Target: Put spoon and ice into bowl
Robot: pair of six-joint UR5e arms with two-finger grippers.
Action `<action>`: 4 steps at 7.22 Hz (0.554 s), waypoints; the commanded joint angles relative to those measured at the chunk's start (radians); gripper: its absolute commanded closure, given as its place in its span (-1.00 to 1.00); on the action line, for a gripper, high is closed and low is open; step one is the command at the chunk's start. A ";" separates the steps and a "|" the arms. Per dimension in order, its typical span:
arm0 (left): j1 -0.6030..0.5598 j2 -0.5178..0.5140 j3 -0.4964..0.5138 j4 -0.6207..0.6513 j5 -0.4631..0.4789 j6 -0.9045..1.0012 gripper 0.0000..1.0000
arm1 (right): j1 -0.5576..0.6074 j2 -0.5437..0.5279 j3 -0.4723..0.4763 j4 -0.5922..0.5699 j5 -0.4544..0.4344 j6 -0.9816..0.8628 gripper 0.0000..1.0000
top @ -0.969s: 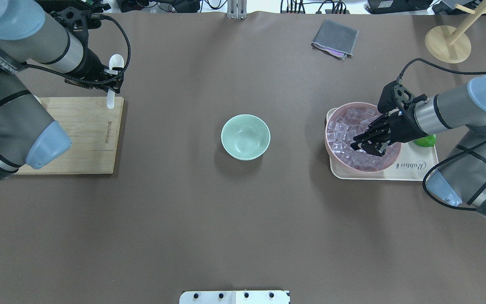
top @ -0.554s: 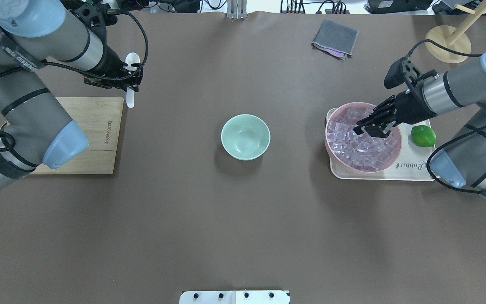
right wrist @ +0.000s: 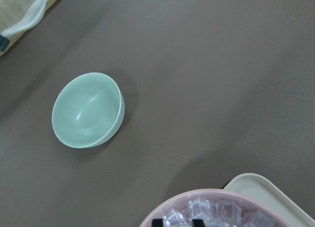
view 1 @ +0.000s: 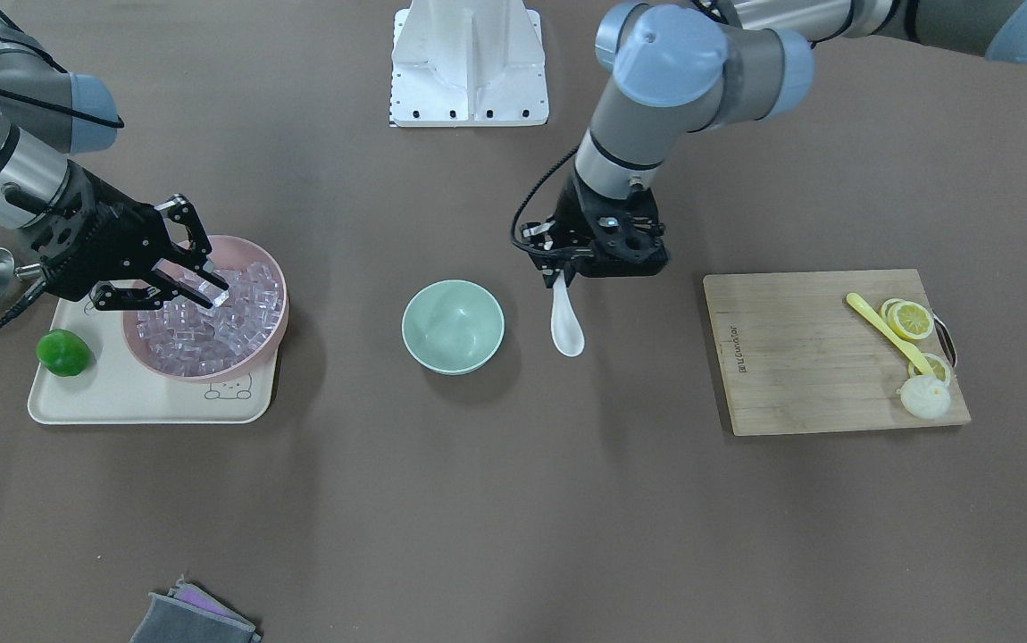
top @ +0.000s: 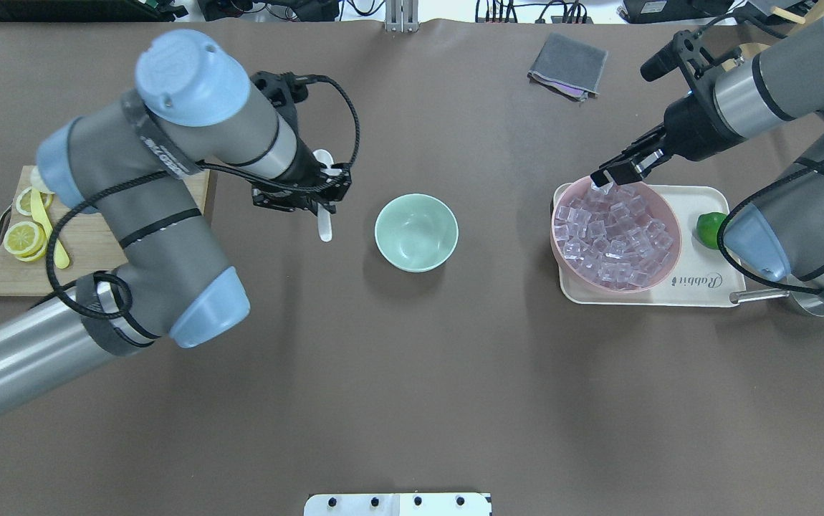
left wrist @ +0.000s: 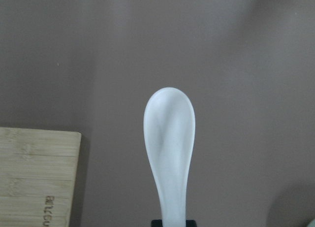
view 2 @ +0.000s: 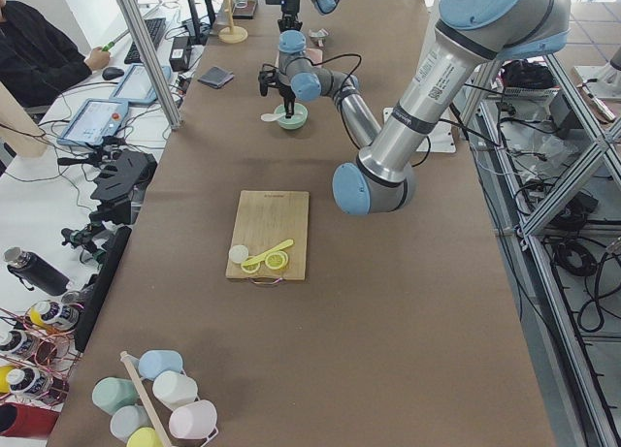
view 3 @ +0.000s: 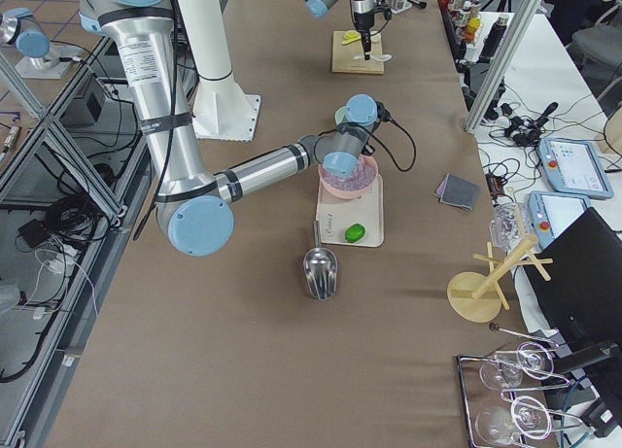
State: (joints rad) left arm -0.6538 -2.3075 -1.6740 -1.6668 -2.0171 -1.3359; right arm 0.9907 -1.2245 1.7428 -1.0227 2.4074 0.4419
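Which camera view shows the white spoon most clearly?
The left wrist view: the spoon is large and central, scoop unobstructed. The front-facing view shows it small, hanging from the left gripper; overhead, the gripper partly hides it.

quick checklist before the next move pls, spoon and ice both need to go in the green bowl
1. Spoon held by left gripper: ok, by the handle.
2. Ice in right gripper: ok, one cube pinched.
3. Bowl upright and empty: ok.
4. Spoon over bowl: not ok, it hangs beside the rim.
5. Ice over bowl: not ok, it hangs above the pink bowl.
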 commanded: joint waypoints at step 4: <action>0.066 -0.174 0.209 -0.060 0.011 -0.040 -0.93 | -0.015 0.140 0.000 -0.105 -0.043 0.242 1.00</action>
State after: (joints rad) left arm -0.5929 -2.4730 -1.4941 -1.6915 -2.0132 -1.3804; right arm 0.9837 -1.1038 1.7446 -1.1218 2.3734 0.6428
